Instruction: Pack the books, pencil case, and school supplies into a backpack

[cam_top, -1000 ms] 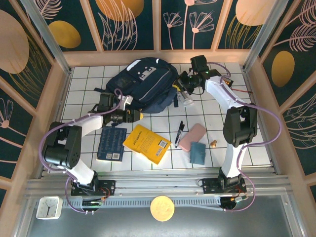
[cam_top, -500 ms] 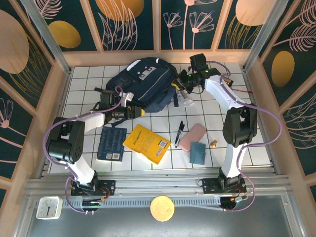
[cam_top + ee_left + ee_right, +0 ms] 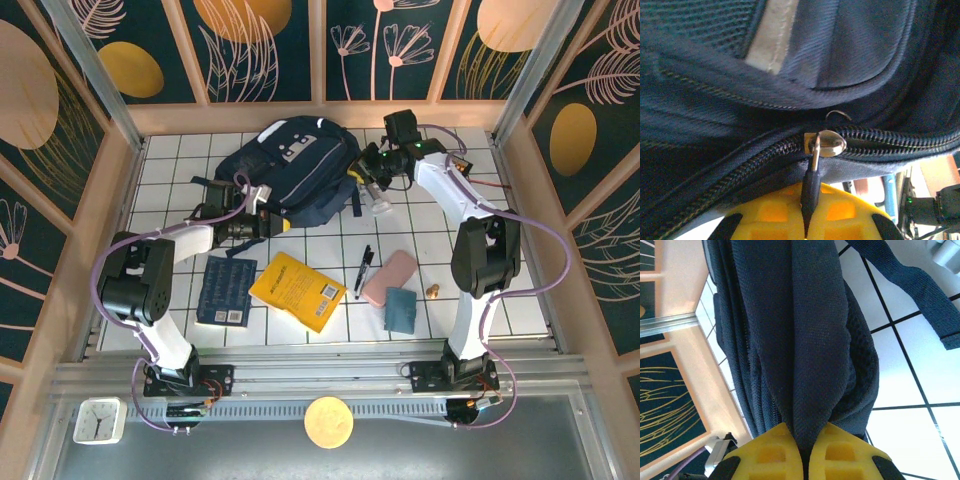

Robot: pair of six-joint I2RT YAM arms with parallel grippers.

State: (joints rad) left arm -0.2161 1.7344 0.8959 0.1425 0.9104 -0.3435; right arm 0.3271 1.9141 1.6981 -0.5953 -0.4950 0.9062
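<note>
**Top view.** The navy backpack (image 3: pixel 295 165) lay at the far middle of the white tiled table (image 3: pixel 500 290). My left claw (image 3: pixel 268 226) met its near edge and my right claw (image 3: pixel 362 175) met its right edge. On the nearer tiles, from left to right, lay the navy book (image 3: pixel 227 290), the yellow book (image 3: pixel 298 291), the black pen (image 3: pixel 363 270), the pink pencil case (image 3: pixel 389 277) and the teal flat item (image 3: pixel 402 309). The two books lay just beside each other, as did the case and the teal item. All five were outside the backpack.

**Left wrist view.** My left claw (image 3: pixel 805 222), with its yellow fingers (image 3: pixel 850 220), was pressed together on the black zipper pull (image 3: pixel 810 190). The pull hung from the silver slider (image 3: pixel 828 143), which sat on the zipper track (image 3: pixel 890 137).

**Right wrist view.** My right claw (image 3: pixel 802 442) was pressed together, pinching a fold of backpack fabric (image 3: pixel 810 340) between its yellow fingers. A navy strap (image 3: pixel 910 285) lay across the tiles beside that fold.
</note>
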